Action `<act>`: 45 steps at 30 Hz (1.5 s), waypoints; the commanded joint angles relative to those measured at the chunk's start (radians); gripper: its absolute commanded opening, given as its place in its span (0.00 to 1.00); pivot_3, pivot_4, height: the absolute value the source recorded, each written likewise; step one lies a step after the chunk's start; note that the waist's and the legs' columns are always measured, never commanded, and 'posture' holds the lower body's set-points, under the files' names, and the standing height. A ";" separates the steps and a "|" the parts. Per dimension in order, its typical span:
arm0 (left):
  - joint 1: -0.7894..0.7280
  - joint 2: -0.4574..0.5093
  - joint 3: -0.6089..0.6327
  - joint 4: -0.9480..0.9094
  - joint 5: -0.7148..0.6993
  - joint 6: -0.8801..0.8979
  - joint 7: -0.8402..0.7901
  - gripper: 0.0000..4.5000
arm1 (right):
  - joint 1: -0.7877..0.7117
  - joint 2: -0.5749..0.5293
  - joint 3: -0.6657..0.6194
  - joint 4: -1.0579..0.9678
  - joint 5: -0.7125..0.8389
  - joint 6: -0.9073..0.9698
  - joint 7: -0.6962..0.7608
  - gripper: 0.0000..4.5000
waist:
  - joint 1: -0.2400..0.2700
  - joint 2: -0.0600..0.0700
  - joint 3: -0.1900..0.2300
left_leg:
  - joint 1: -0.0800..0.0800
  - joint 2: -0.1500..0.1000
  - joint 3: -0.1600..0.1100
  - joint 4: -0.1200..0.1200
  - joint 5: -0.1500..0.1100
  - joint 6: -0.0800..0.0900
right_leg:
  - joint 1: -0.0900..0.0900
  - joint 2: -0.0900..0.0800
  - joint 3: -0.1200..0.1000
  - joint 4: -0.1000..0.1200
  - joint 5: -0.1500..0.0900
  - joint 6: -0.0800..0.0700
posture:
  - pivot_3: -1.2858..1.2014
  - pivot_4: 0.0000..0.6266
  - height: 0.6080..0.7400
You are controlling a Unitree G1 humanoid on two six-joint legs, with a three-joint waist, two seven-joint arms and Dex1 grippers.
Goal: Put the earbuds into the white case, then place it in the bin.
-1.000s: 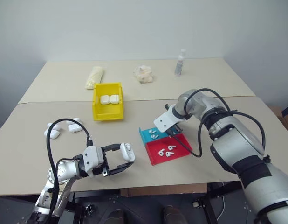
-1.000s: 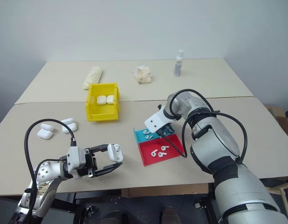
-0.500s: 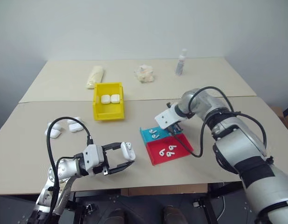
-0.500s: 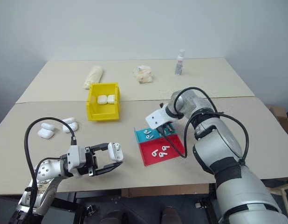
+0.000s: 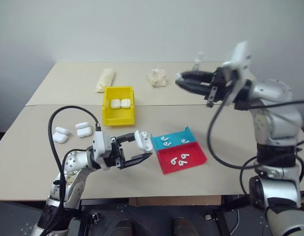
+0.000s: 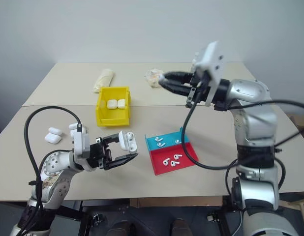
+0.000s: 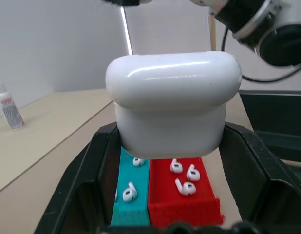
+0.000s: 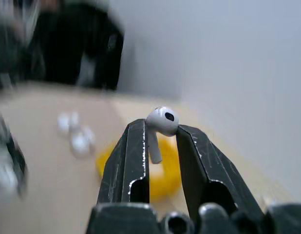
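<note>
No legible text, brand, number or sign on any surface. Small bottle (image 7: pixel 10 111) at the far edge of the table (image 5: pixel 68 83) carries a label with a red mark, too small to read. White case (image 7: pixel 172 102), yellow bin (image 5: pixel 118 116) and both trays (image 5: pixel 184 158) plain and unmarked.
</note>
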 commanded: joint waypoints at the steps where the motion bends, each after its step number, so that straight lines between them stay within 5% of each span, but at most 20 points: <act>1: -0.059 -0.025 -0.022 -0.033 -0.039 0.037 -0.003 0.61 | 0.165 0.056 -0.101 -0.239 0.258 0.065 -0.177 0.16 | 0.005 0.000 0.000 | 0.000 0.000 0.000 0.000 0.000 0.000 | 0.001 0.000 0.000 -0.001 0.000 0.000 | 0.52 0.24 1.00; 12: -0.130 -0.079 -0.036 0.007 -0.059 0.051 -0.066 0.61 | 0.428 0.042 0.067 -0.459 0.356 -0.001 -0.247 0.16 | -0.011 0.000 0.000 | 0.003 -0.002 0.001 0.000 0.000 0.000 | 0.001 0.000 0.004 -0.003 0.001 0.001 | 0.52 0.24 1.00; 27: -0.116 -0.092 -0.029 -0.001 -0.049 0.055 -0.065 0.61 | 0.528 -0.029 0.231 -0.394 0.182 -0.107 -0.175 0.16 | -0.008 0.000 0.000 | 0.002 -0.002 0.001 0.000 0.000 0.000 | 0.000 0.001 0.004 -0.004 0.001 0.001 | 0.52 0.24 1.00; 45: -0.105 -0.101 -0.026 -0.004 -0.040 0.040 -0.053 0.61 | 0.545 -0.035 0.275 -0.359 0.129 -0.153 -0.158 0.16 | -0.006 0.000 0.000 | 0.002 -0.002 0.001 0.000 0.000 0.000 | 0.000 0.000 0.004 -0.004 0.001 0.001 | 0.52 0.24 1.00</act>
